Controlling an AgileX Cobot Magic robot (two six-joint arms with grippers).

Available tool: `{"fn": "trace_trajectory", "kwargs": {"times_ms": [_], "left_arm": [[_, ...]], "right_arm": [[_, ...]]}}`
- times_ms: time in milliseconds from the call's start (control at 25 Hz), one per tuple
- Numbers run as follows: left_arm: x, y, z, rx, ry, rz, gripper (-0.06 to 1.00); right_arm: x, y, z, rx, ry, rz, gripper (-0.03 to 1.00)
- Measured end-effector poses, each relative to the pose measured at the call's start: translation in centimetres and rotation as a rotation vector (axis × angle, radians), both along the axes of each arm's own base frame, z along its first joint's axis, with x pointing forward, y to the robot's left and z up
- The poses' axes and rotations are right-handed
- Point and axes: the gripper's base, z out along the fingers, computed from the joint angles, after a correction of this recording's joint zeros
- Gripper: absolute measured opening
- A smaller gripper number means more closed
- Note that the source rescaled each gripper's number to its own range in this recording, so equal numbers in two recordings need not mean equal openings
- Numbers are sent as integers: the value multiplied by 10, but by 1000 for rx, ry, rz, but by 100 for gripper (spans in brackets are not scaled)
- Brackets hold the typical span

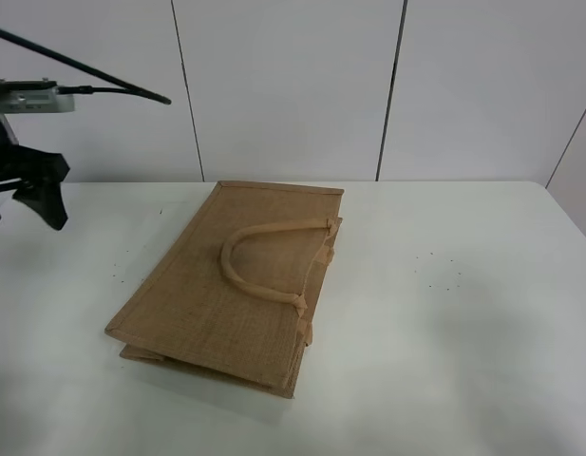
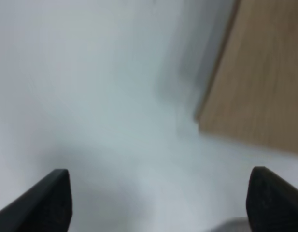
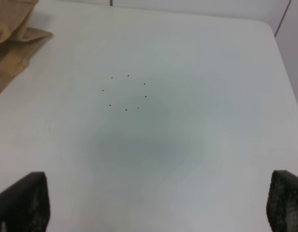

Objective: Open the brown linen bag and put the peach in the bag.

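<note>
Brown linen bag [image 1: 240,280] lies flat mid-desk, long axis running far edge to near edge, handle [image 1: 264,261] uppermost; left gripper [image 1: 31,195], jaws apart, hovers off its far-left side; right gripper [image 3: 153,203] also apart; peach unseen.

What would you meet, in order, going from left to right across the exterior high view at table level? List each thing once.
left gripper → brown linen bag, lying flat → its loop handle → small ring of dark dots on the white table. No peach shows in this view.
</note>
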Motion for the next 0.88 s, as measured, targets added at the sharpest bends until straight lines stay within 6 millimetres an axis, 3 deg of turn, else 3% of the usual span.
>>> {"fn": "trace_trajectory", "kwargs": {"times_ms": [80, 240, 480, 600, 880], "left_arm": [[-36, 1, 4, 1, -28, -12, 100], [-99, 3, -6, 10, -65, -57, 100], [-167, 4, -44, 3, -214, -67, 100], [-195, 3, -62, -19, -243, -79, 100], [-228, 4, -52, -16, -482, -97, 100]], "right_arm": [[0, 0, 0, 0, 0, 0, 100], [0, 0, 0, 0, 0, 0, 100], [0, 0, 0, 0, 0, 0, 100], [0, 0, 0, 0, 0, 0, 100], [0, 0, 0, 0, 0, 0, 100]]}}
